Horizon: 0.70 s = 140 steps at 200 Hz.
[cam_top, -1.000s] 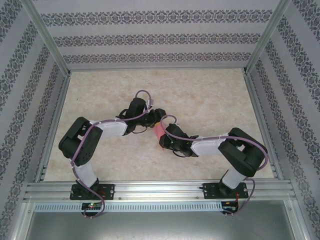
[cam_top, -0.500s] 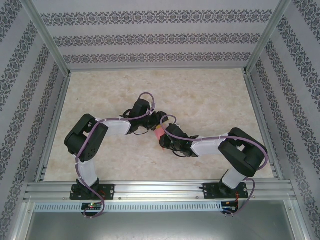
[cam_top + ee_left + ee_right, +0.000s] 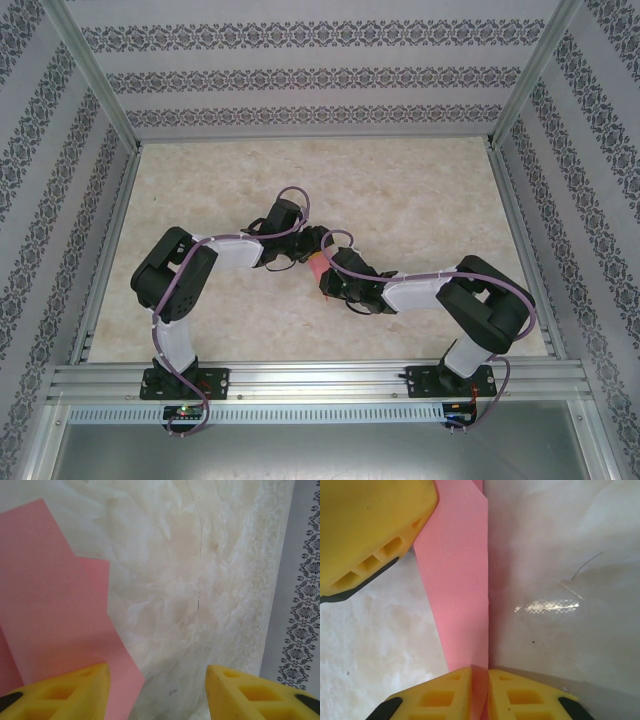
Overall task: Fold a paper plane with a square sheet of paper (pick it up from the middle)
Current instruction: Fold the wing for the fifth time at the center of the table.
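Observation:
The square sheet of paper is folded into a narrow, layered pink-red paper plane (image 3: 317,266) at the middle of the table. My right gripper (image 3: 486,677) is shut on its lengthwise crease, and the paper (image 3: 460,580) runs away from the pads. My left gripper (image 3: 157,680) is open just above the table, its left finger (image 3: 75,690) over the edge of a pink flap (image 3: 50,605) and its right finger over bare table. That left finger (image 3: 370,525) also shows large at the top left of the right wrist view. From above, the left gripper (image 3: 312,243) and right gripper (image 3: 322,275) meet at the paper.
The marble-patterned table top (image 3: 420,200) lies open on all sides of the arms. Patterned walls (image 3: 300,75) and metal frame posts (image 3: 95,80) enclose it. A strip of clear tape (image 3: 547,606) glints on the table right of the paper.
The left arm has swung its elbow to the right and brought its gripper a little closer to the paper. The right gripper has pinched slightly tighter and stayed in place.

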Tool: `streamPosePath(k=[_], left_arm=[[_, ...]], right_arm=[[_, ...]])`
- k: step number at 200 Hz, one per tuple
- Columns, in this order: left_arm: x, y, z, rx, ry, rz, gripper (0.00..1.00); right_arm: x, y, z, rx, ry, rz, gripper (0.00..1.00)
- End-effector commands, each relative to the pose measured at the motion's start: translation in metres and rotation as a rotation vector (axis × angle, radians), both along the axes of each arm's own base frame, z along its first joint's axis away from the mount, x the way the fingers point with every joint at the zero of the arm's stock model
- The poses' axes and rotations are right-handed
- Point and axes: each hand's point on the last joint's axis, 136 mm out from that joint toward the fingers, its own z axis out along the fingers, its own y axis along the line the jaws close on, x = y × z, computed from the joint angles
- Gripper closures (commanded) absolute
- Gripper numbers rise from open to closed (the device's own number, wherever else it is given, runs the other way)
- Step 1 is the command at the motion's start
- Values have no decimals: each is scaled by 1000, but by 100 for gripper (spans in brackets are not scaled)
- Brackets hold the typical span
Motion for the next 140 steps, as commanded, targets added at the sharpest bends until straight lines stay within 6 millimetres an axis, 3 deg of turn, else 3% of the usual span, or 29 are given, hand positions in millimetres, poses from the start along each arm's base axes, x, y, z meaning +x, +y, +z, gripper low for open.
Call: streamPosePath(k=[1, 37, 66, 140], left_arm=[[5, 5, -6, 42, -14, 1, 46], [4, 7, -8, 52, -8, 4, 46], [4, 10, -12, 66, -1, 16, 46], [1, 18, -22, 90, 20, 35, 46]], right_arm=[[-1, 12, -6, 39, 0, 47, 84], [1, 14, 2, 53, -8, 59, 80], [4, 16, 6, 66, -16, 65, 84], [3, 6, -5, 31, 24, 34, 87]])
